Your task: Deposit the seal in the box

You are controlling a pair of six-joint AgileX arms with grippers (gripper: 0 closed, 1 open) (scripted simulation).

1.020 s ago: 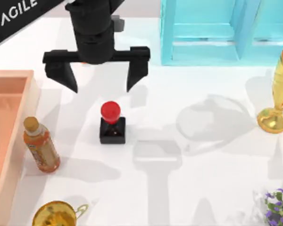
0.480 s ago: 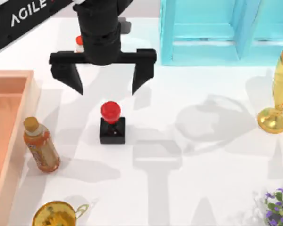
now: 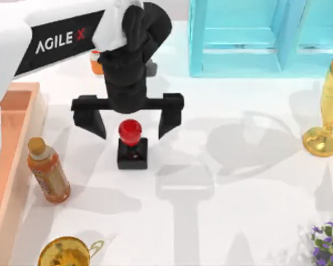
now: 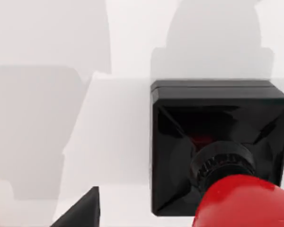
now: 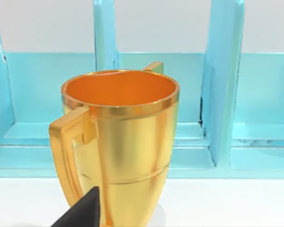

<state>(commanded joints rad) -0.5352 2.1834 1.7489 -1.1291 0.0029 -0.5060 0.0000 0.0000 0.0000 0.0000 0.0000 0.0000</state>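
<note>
The seal [image 3: 132,145], a glossy red knob on a black cube base, stands upright on the white worktop [image 3: 238,210], left of centre in the top view. The left pincer [image 3: 131,124] hangs over it with its jaws spread wide, one black finger on either side of the red knob and, as far as the overhead angle allows, touching neither. The left wrist view looks straight down at the seal [image 4: 217,156], with a black fingertip [image 4: 83,210] at the frame's edge, apart from the base.

At the worktop's left edge lies the box [image 3: 22,149], its light-brown wall and peach inside partly covered by the white AgileX arm. A small orange bottle with a tan cap [image 3: 47,172] stands between the box and the seal, near the box wall. A turquoise cabinet [image 3: 255,39] lines the far side, and a gold trophy cup [image 3: 327,111] stands at the right edge.

The right wrist view faces a gold cup [image 5: 120,146] before the cabinet [image 5: 255,94]; whether the right pincer is wide or narrow cannot be told.
</note>
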